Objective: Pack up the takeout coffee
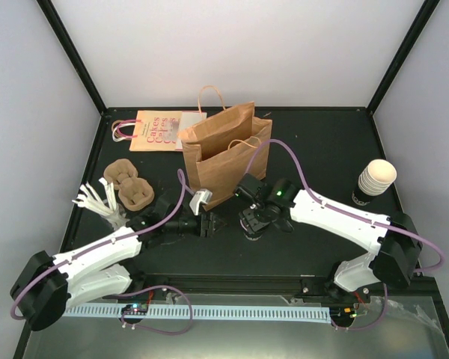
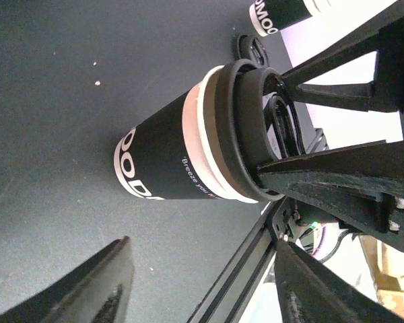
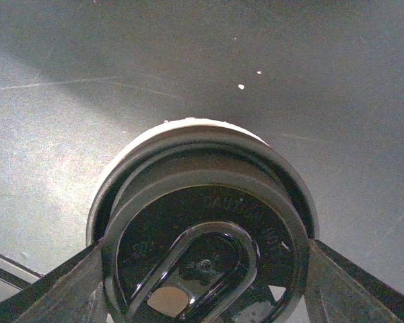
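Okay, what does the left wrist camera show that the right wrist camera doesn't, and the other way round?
Left wrist only: the side of the takeout coffee, with its black lettered sleeve and cream band; the left claw, open and short of the cup; and the cup stack beyond it.
Right wrist only: the top face of the black lid from straight above, with its sip hole and raised lettering.
Both: the black lid, flanked by the right claw with its fingers against two opposite sides, and the dark table.
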Controlling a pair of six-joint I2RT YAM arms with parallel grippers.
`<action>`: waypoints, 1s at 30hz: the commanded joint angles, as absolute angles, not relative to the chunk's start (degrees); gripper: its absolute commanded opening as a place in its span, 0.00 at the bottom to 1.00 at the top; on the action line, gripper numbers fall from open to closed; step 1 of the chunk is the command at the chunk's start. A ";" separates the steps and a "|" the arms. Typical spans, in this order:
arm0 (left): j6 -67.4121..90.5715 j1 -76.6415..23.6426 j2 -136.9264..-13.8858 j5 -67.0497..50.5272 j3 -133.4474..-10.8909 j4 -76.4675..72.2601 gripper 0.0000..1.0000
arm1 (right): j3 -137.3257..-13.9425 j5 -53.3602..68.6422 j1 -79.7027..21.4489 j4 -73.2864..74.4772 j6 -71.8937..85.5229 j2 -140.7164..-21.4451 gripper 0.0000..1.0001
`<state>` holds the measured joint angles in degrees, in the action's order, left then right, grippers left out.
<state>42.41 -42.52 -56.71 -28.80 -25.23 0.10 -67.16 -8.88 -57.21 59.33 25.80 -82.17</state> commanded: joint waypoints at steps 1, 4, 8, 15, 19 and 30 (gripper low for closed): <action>42.39 -43.02 -58.58 -30.17 -27.16 -1.97 0.57 | -68.11 -8.46 -57.82 57.91 25.40 -83.45 0.72; 42.47 -43.12 -60.34 -30.90 -27.16 -2.94 0.47 | -68.20 -8.21 -58.10 57.84 25.00 -83.50 0.72; 42.46 -43.22 -62.27 -30.89 -27.40 -4.21 0.39 | -68.33 -8.04 -58.61 57.99 24.55 -83.75 0.72; 42.31 -43.80 -66.70 -30.85 -28.69 -5.35 0.30 | -68.78 -8.15 -59.64 58.23 24.09 -84.47 0.72; 42.13 -44.27 -68.68 -30.65 -29.26 -6.24 0.26 | -69.38 -8.23 -60.35 58.49 23.73 -85.05 0.72; 42.12 -44.98 -72.35 -30.93 -30.17 -8.16 0.20 | -70.09 -6.63 -61.52 57.98 22.53 -86.08 0.73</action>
